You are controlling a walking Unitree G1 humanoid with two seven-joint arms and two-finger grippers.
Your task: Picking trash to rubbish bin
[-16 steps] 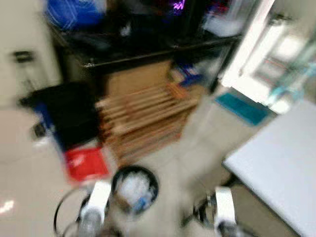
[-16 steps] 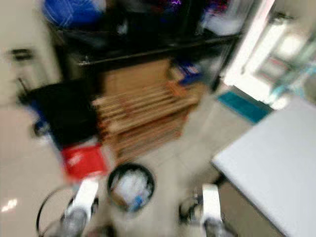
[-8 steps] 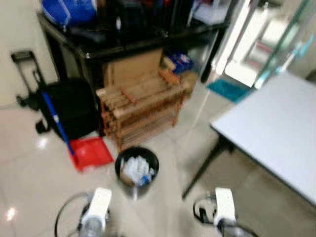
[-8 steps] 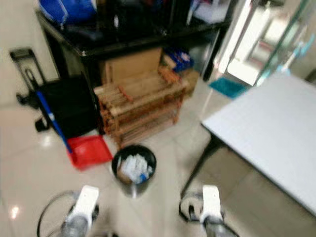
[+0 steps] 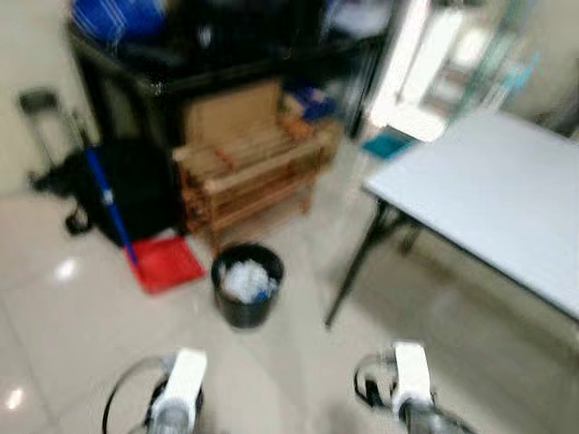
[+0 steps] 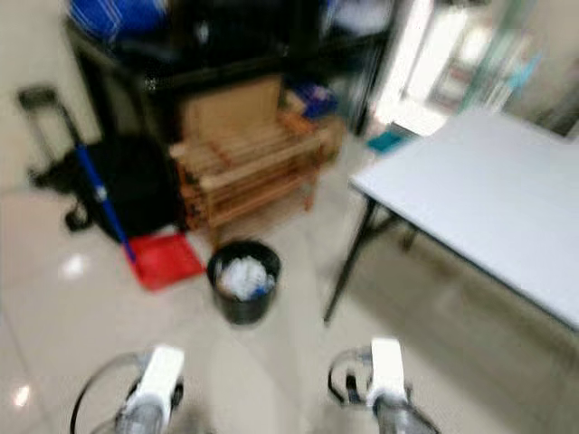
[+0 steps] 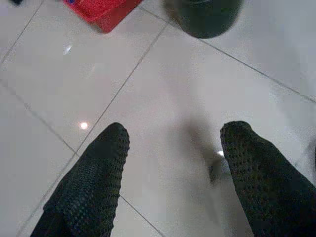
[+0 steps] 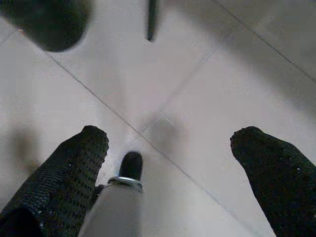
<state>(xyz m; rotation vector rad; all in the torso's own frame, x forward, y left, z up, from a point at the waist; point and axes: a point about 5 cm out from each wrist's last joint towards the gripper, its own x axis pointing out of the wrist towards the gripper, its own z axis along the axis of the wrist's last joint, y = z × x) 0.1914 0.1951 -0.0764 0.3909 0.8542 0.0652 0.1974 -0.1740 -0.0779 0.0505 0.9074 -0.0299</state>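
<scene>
Black rubbish bin (image 5: 246,285), holding white crumpled trash (image 5: 244,279), standing on pale glossy tiled floor (image 5: 63,325), just beside a red dustpan (image 5: 166,263) with blue handle and in front of a wooden slatted rack (image 5: 246,176) under a dark shelf unit, with a white-topped bench (image 5: 493,194) on black legs off to the right. Left end effector (image 7: 170,148) held low over bare tiles, fingers spread wide with nothing between them, bin ahead of the tips and well apart. Right end effector (image 8: 170,153) likewise spread and empty above the floor, bin and a bench leg (image 8: 152,19) ahead, apart from it.
</scene>
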